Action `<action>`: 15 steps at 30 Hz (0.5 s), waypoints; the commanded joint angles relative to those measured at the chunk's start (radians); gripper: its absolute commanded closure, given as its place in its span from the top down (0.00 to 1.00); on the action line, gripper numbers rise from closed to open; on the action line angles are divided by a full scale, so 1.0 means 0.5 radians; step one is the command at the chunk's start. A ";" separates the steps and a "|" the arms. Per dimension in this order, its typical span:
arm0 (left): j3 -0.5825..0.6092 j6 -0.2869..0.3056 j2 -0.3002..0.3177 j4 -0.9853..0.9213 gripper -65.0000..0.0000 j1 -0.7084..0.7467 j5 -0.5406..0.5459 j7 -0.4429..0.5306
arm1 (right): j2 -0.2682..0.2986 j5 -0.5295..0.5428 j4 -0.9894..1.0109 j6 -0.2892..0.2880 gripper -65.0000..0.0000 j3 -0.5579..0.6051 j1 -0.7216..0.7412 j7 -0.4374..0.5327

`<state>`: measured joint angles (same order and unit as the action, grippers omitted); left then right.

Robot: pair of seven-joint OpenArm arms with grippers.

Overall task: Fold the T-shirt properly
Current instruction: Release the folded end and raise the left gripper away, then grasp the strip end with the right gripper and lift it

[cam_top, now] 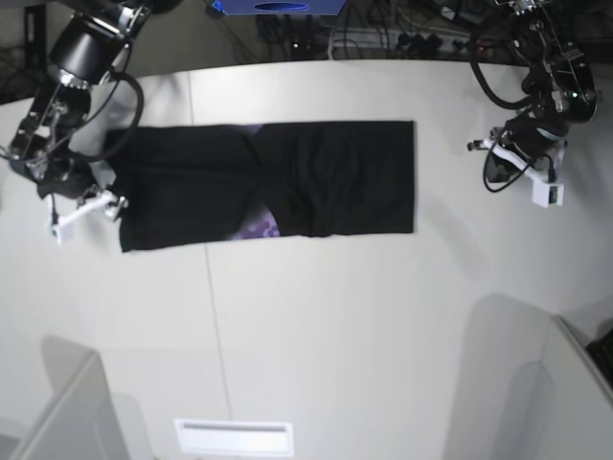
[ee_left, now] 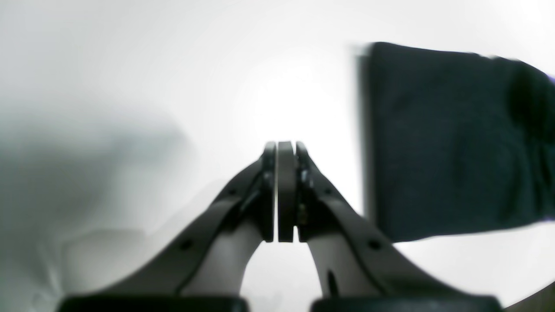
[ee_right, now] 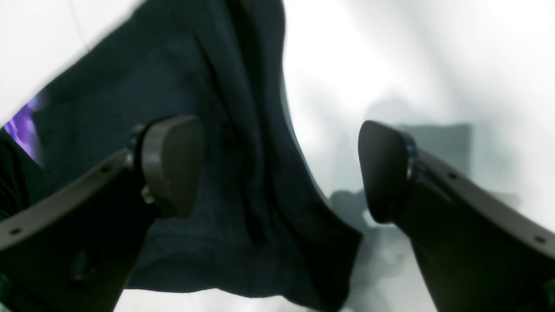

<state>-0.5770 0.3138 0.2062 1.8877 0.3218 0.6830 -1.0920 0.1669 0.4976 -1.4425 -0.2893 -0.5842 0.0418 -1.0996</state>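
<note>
Clenched tight, with nothing between its dark pads, the left gripper (ee_left: pixel 285 190) hangs over bare tabletop, and the left wrist view shows one squared-off end of the large black cloth T-shirt (ee_left: pixel 451 143) lying just to its side, apart from the fingers. On the other arm the jaws are spread wide and released: the right gripper (ee_right: pixel 279 169) holds nothing, one rounded grey pad (ee_right: pixel 171 162) standing over the dark fabric and the other over the white table (ee_right: pixel 390 56), with the wrinkled hem of the shirt running between them underneath. A small patch of purple print (ee_right: pixel 24 128) peeks out at the edge of that view. From the base camera the T-shirt (cam_top: pixel 316 172) lies flat on the pale, rounded white table (cam_top: pixel 335 335) as a long horizontal band, its sides folded inward so that the plain black side faces up over most of its length. Near the middle of the lower edge a fold parts slightly and a bit of purple print (cam_top: pixel 259 227) shows through. The right gripper (cam_top: pixel 86 206) sits at the band's end on the view's left, at the cloth's edge, while the left gripper (cam_top: pixel 522 158) stands on the view's right, well apart from the shirt's other end, with bare table between them.
</note>
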 commanded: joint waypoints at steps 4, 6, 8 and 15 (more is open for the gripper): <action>0.032 0.012 0.040 -0.082 0.00 -0.004 -0.232 0.240 | 0.051 0.028 0.020 -0.018 0.78 0.001 0.007 0.013; 0.124 0.018 0.034 -0.147 0.00 -0.004 -0.444 0.344 | 0.018 0.028 0.017 -0.018 0.78 0.016 -0.027 0.013; 0.210 0.052 0.031 -0.208 0.00 -0.001 -0.527 0.415 | 0.018 0.028 0.024 -0.055 0.78 0.099 -0.045 0.013; 0.247 0.144 -0.021 -0.306 0.00 -0.022 -0.545 0.458 | -0.050 0.028 0.005 -0.162 0.78 0.209 -0.116 0.010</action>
<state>-0.4503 0.3820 0.1860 1.7176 0.3157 0.3973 -0.8814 0.1432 0.5167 -1.4406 -0.3676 -0.4839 -0.0128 -1.0504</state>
